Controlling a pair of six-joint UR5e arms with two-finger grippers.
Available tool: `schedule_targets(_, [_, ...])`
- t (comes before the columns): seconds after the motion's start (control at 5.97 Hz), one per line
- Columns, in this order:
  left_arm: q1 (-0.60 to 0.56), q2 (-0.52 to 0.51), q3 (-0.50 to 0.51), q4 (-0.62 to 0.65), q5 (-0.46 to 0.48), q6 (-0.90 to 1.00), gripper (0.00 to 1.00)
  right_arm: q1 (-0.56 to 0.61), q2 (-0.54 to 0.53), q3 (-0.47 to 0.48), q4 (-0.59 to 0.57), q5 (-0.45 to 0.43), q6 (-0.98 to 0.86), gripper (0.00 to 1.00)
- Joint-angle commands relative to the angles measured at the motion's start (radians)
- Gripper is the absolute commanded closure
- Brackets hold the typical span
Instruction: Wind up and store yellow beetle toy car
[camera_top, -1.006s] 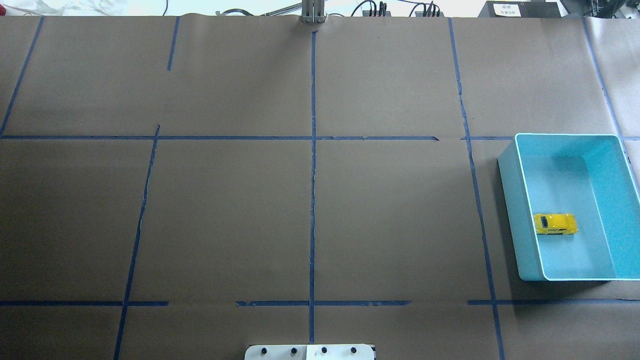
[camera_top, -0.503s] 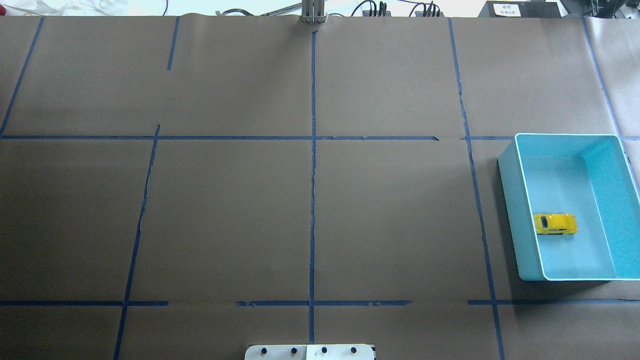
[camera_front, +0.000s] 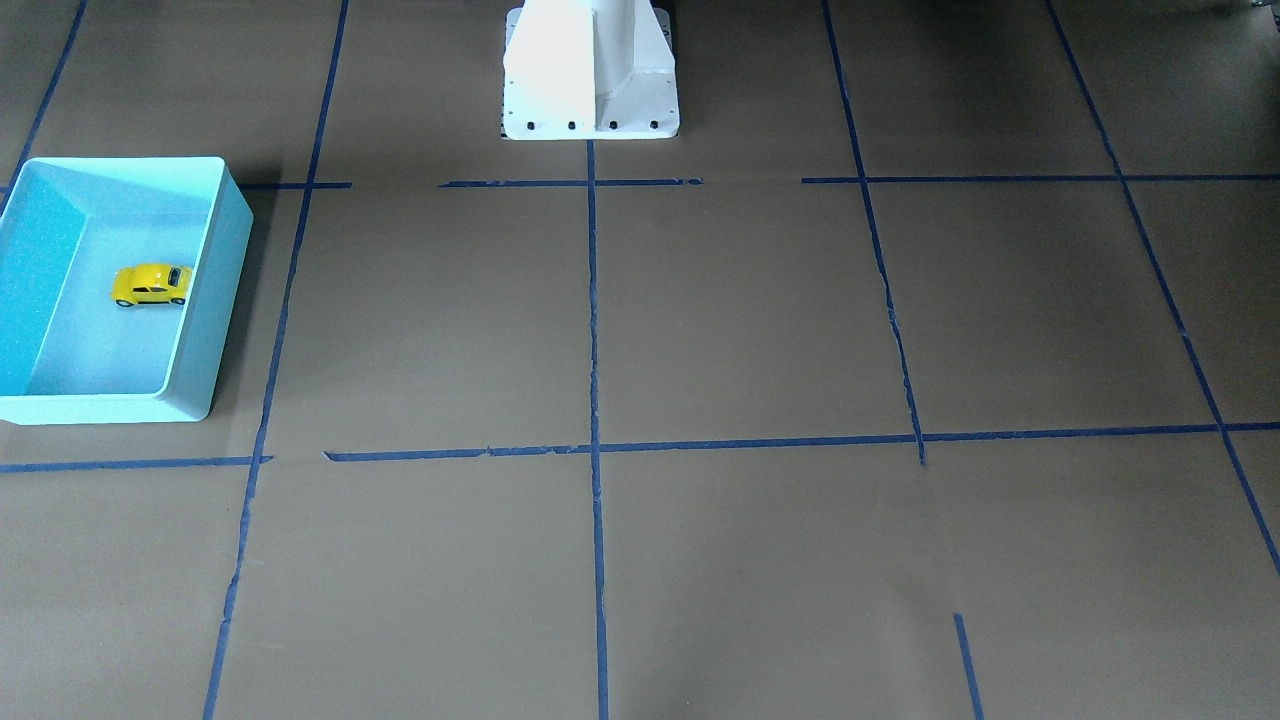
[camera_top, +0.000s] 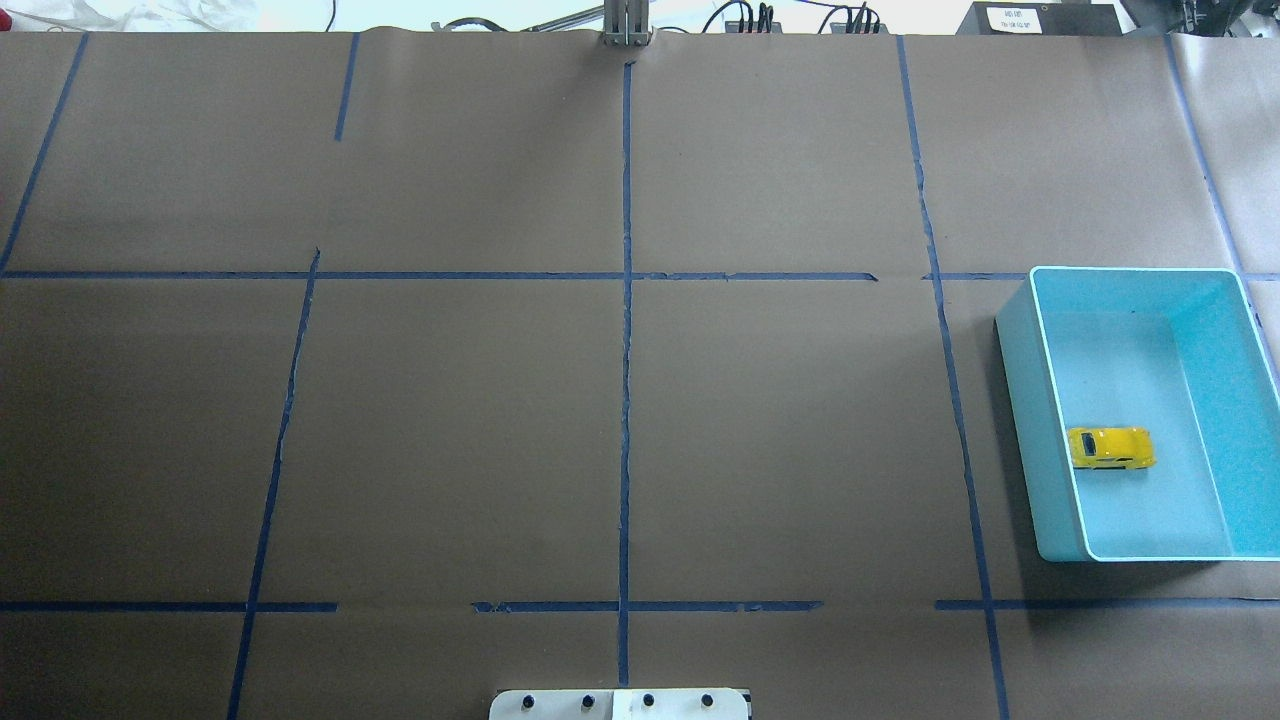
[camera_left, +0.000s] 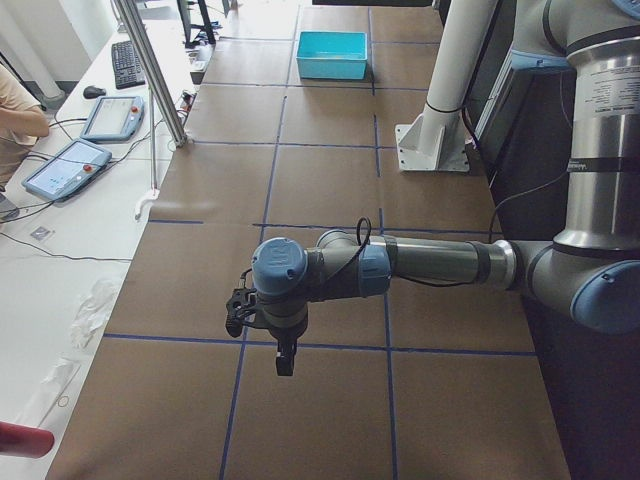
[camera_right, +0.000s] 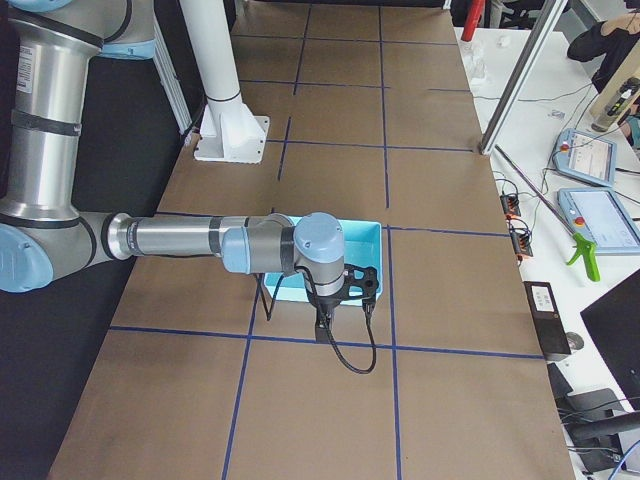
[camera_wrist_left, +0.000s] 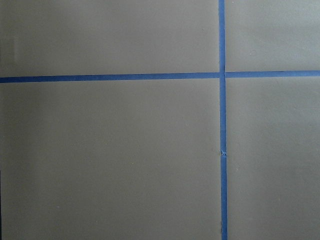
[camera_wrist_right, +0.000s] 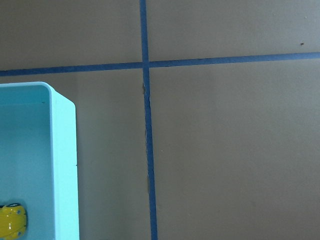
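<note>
The yellow beetle toy car (camera_top: 1110, 447) stands on its wheels inside the turquoise bin (camera_top: 1040, 400), close to the bin's left wall. It also shows in the front view (camera_front: 152, 284) and at the lower left edge of the right wrist view (camera_wrist_right: 11, 221). My left gripper (camera_left: 285, 358) shows only in the exterior left view, high above the table's left end and far from the bin (camera_left: 332, 55). My right gripper (camera_right: 320, 322) shows only in the exterior right view, pointing down just outside the bin (camera_right: 372, 236). I cannot tell whether either is open or shut.
Brown paper with blue tape lines (camera_top: 625, 300) covers the table. The white robot base (camera_front: 590, 70) stands at the robot's side. A metal pole (camera_left: 150, 70) and tablets (camera_left: 110, 115) are beyond the far edge.
</note>
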Motion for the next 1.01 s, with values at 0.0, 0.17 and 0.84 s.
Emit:
schedule_targets(0.0, [0.001,-0.002,0.000,0.000,0.000,0.000,0.00,0.002,-0.004,-0.047,0.009,-0.006,-0.061,0.00])
schedule_targets(0.17, [0.001,-0.002,0.000,0.000,0.000,0.002,0.00,0.002,0.007,-0.049,0.009,0.004,-0.049,0.00])
schedule_targets(0.84, [0.000,0.000,0.004,0.000,0.000,0.002,0.00,0.002,0.010,-0.057,0.010,0.017,-0.046,0.00])
